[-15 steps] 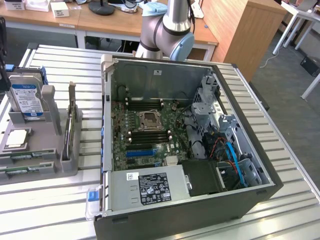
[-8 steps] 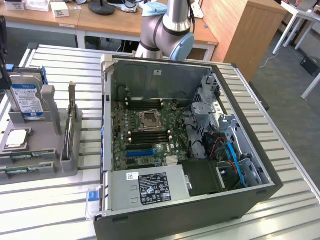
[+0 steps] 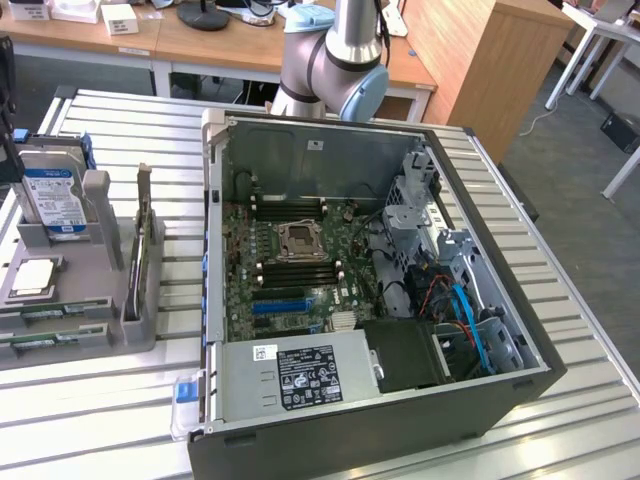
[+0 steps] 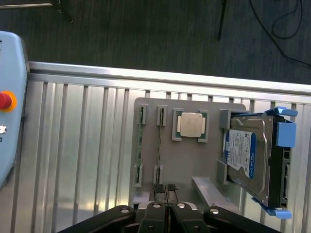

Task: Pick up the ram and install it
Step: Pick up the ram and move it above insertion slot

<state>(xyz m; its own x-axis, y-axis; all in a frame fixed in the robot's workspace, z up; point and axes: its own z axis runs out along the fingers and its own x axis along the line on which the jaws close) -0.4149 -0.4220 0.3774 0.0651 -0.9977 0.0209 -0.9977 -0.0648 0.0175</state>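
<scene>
Counted on one ribbed aluminium table (image 3: pixel 100 420):

- One open black desktop computer case (image 3: pixel 400 440), holding one green motherboard (image 3: pixel 345 262), one square metal processor socket (image 3: pixel 300 240), one long blue plastic slot (image 3: pixel 280 304) and one silver boxed power supply (image 3: pixel 300 378).
- One grey plastic parts tray (image 4: pixel 194 160), holding two long, thin green ram sticks (image 4: pixel 141 145) (image 4: pixel 159 145), one square silver processor chip (image 4: pixel 190 124) and one silver hard drive in a blue plastic caddy (image 4: pixel 248 158).
- One silver-and-blue robot arm (image 3: pixel 335 60), one black gripper (image 4: pixel 165 188), one round red button (image 4: pixel 4 100).

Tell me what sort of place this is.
Probably a lab or workshop for computer assembly: an open computer case sits on a slatted metal table, a grey parts holder carries a hard drive, and wooden desks stand behind.
</scene>
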